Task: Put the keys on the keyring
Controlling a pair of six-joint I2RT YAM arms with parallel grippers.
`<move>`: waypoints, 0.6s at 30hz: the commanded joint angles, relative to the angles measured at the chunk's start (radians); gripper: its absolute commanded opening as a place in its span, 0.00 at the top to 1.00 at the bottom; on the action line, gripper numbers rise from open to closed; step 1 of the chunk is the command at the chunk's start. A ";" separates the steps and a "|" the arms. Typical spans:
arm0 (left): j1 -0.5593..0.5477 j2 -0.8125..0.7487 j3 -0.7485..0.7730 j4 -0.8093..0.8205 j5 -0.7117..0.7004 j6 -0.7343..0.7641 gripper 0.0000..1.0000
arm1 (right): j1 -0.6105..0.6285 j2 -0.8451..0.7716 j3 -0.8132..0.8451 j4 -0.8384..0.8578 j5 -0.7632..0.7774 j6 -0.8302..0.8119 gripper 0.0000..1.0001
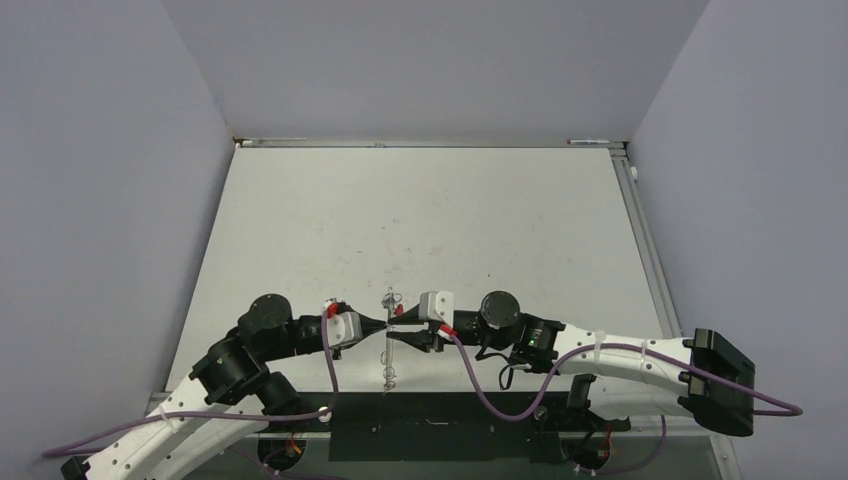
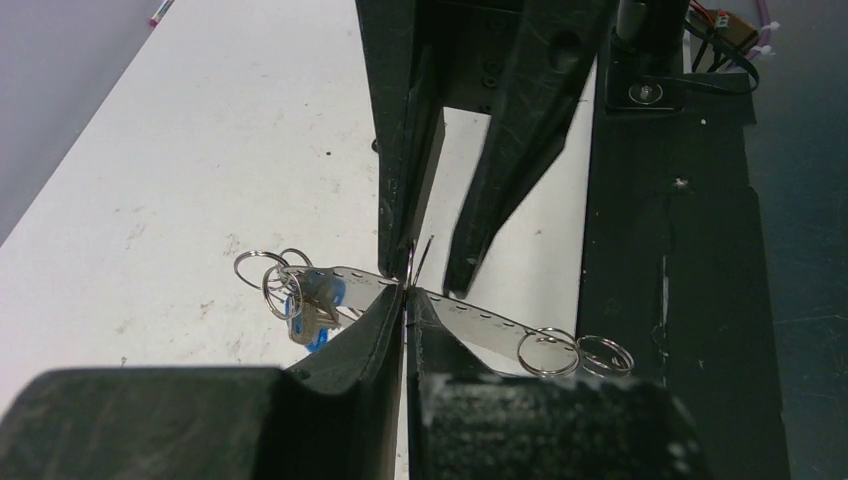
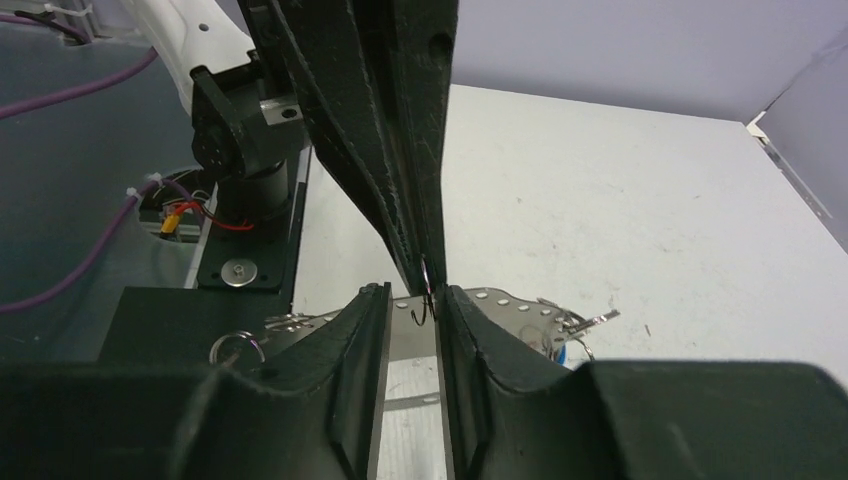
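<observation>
While both arms are stretching toward each other low over the table's near edge, the left pincer and right pincer are facing tip to tip overhead. A thin metal strip is hanging beneath them, and small rings are showing at its ends.

From the left wrist, the left pincer is pinching fully shut on a sliver of wire, seemingly the keyring, at its very tips. The right pincer's fingers are standing apart just beyond. A blue key is hanging left of those tips, among small rings at the strip's end. No black key is showing.

From the right wrist, the right pincer's jaws are sitting slightly apart either side of the wire's hooked end, gripping nothing.

The risk is looking plain. The wire is hanging from a tip-only pinch, so it could be twisting or slipping free at any nudge. With four fingers crowding one spot, a small misjudgement could be knocking it loose. The key, meanwhile, is hanging from the strip, held up by the hook.
</observation>
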 commanded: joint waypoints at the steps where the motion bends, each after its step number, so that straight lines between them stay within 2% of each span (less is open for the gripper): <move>1: -0.004 -0.008 -0.026 0.152 -0.061 -0.051 1.00 | 0.029 -0.030 0.059 -0.003 0.060 0.014 0.65; 3: -0.003 -0.028 -0.035 0.160 -0.072 -0.064 1.00 | 0.028 -0.055 0.061 -0.035 0.121 0.014 0.56; 8: 0.003 -0.073 -0.083 0.226 -0.070 -0.123 1.00 | 0.029 -0.131 0.104 -0.122 0.187 0.030 0.40; 13: 0.046 -0.091 -0.115 0.310 -0.009 -0.194 1.00 | 0.030 -0.219 0.095 -0.154 0.270 0.017 0.39; 18: 0.155 -0.106 -0.146 0.404 0.044 -0.273 1.00 | 0.030 -0.282 0.041 -0.146 0.408 0.024 0.39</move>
